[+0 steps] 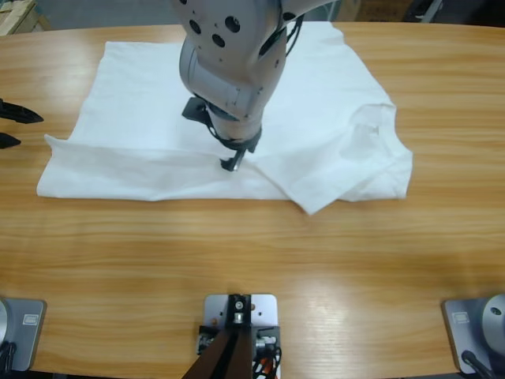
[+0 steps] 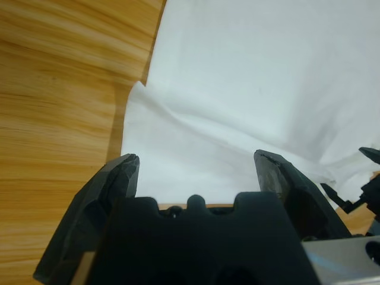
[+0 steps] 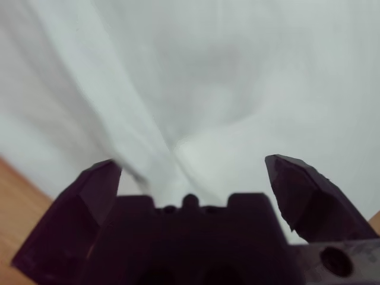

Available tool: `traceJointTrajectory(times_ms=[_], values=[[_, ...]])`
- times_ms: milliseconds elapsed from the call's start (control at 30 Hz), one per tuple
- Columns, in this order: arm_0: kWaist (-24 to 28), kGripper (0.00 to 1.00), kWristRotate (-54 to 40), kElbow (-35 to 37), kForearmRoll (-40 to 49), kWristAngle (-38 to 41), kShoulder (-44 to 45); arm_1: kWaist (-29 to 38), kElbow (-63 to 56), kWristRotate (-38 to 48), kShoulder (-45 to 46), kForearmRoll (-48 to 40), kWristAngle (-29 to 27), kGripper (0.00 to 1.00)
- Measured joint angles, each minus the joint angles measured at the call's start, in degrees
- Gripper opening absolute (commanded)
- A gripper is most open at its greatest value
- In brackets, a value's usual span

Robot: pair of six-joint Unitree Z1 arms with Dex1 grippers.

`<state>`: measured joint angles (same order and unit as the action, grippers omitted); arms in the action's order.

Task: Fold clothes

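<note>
The white T-shirt (image 1: 237, 118) lies spread across the table (image 1: 252, 253), its near edge folded over. Right hand (image 1: 231, 162) hovers over that fold, jaws spread wide. Left hand (image 1: 12, 126) waits at the shirt's left end, also spread.

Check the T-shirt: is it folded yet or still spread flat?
Partly folded. In the high view the T-shirt has its near long edge turned over onto itself as a band, one corner doubled near the front; the rest lies spread on the table.
</note>
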<state>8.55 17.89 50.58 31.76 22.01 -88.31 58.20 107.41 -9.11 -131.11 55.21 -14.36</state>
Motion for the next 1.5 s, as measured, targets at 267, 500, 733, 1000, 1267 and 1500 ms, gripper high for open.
traceJointTrajectory(times_ms=[267, 500, 733, 1000, 1267, 1500], values=[[0.0, 0.757, 0.0, 0.19, 0.0, 0.0, -0.42, -0.65, 0.01, 1.83, -0.28, -0.01, -4.0, 1.0], [0.0, 0.757, 0.0, 0.19, 0.0, 0.0, -0.45, -2.47, 0.09, 3.3, -0.28, 0.0, -7.51, 1.0], [0.0, 0.757, 0.0, 0.19, 0.0, 0.0, -0.88, -2.58, 0.23, 3.75, -0.69, 0.0, -7.81, 1.0], [0.01, 0.757, 0.0, 0.19, 0.0, 0.0, -0.88, -2.58, 0.38, 4.11, -2.62, 0.04, -7.8, 1.0], [0.01, 0.757, 0.0, 0.19, 0.0, 0.0, -0.88, -2.58, 0.81, 4.14, -2.54, 1.16, -8.35, 1.0], [0.04, 0.757, -0.04, 0.32, 0.01, 0.0, -0.87, -2.92, 3.89, 4.18, 5.46, 10.32, -12.22, 1.0]])
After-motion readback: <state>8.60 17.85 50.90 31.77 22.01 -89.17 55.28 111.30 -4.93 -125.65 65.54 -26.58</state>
